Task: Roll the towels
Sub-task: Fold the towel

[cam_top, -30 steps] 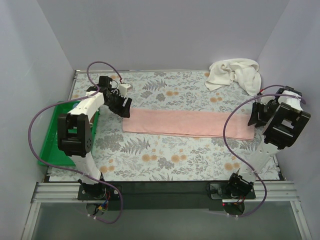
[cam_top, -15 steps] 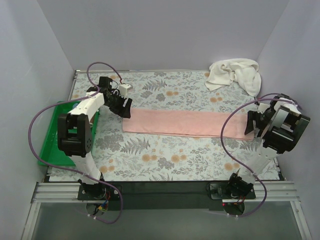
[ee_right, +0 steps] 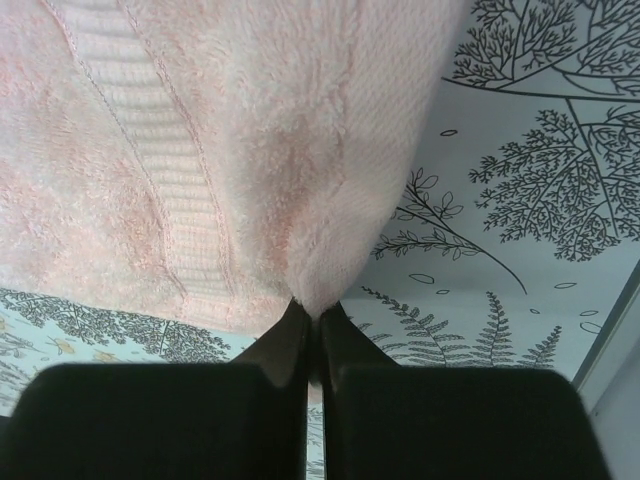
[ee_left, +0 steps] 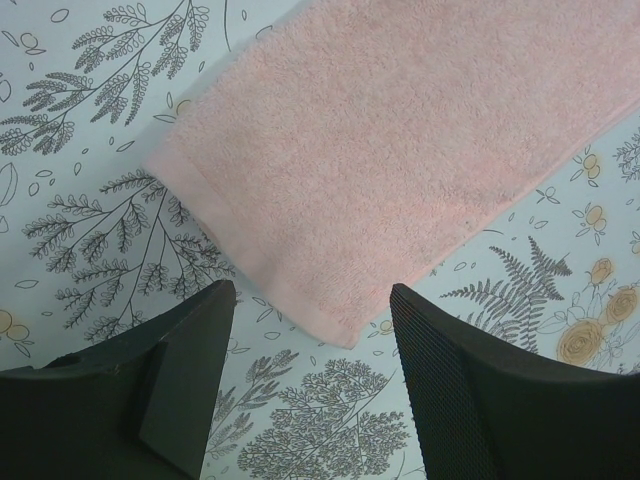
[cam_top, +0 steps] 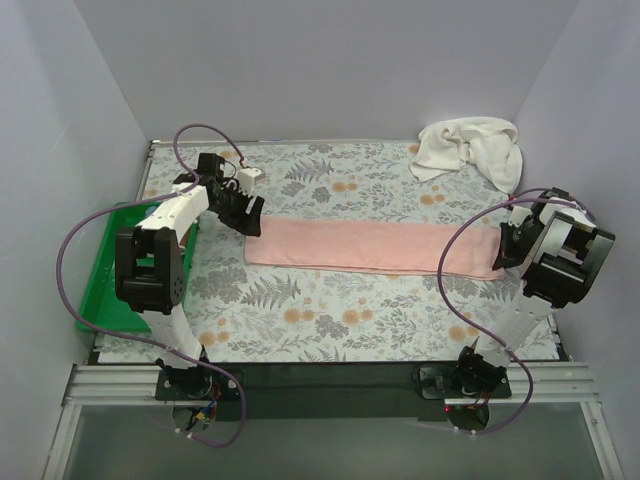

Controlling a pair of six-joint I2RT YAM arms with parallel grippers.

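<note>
A long salmon-pink towel (cam_top: 370,246) lies flat across the middle of the floral table. My right gripper (cam_top: 507,252) is shut on the pink towel (ee_right: 250,150) at its right end, the edge pinched between the closed fingertips (ee_right: 313,318). At the towel's left end my left gripper (cam_top: 250,215) hovers open, its two fingers straddling the near corner of the pink towel (ee_left: 400,150) without touching it. A cream-white towel (cam_top: 470,148) lies crumpled at the back right corner.
A green plastic tray (cam_top: 112,262) sits at the table's left edge beside the left arm. Purple cables loop from both arms. White walls close in the table on three sides.
The right gripper moved down and left onto the pink towel's right end and closed on its edge. The left arm has not moved.
</note>
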